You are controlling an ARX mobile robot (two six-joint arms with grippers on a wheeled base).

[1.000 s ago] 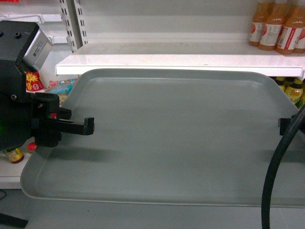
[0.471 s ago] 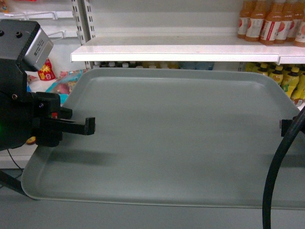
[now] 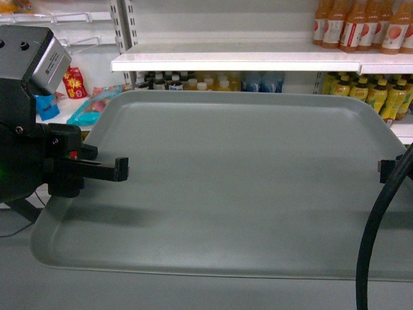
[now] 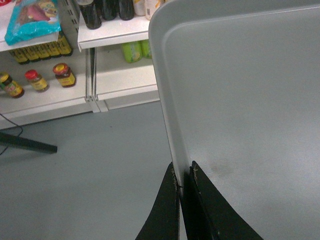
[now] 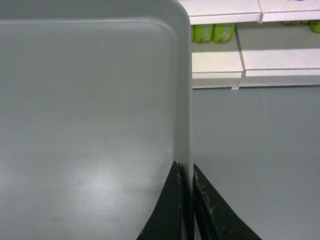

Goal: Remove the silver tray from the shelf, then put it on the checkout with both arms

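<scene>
The silver tray [image 3: 245,187] is held level in the air in front of the shelf [image 3: 239,61], clear of its front lip. My left gripper [image 3: 119,169] is shut on the tray's left rim, and the left wrist view shows that rim [image 4: 170,125] pinched where the left gripper [image 4: 182,169] closes. My right gripper [image 3: 384,171] is shut on the right rim, partly behind a black cable. In the right wrist view, the right gripper [image 5: 185,167] clamps the tray's edge [image 5: 186,100]. Grey floor lies under both rims. The checkout is out of view.
Orange drink bottles [image 3: 352,26] stand on the shelf's right end. Dark bottles [image 3: 206,82] and snack bags [image 3: 97,106] fill the lower shelves. Jars [image 4: 45,80] line a low shelf, and a dark stand leg [image 4: 25,144] lies on the grey floor [image 4: 100,175].
The shelf has slid up and shrunk in the head view and looks farther off, uncovering the lower shelf's bottles. The tray and both grippers keep their places in the view.
</scene>
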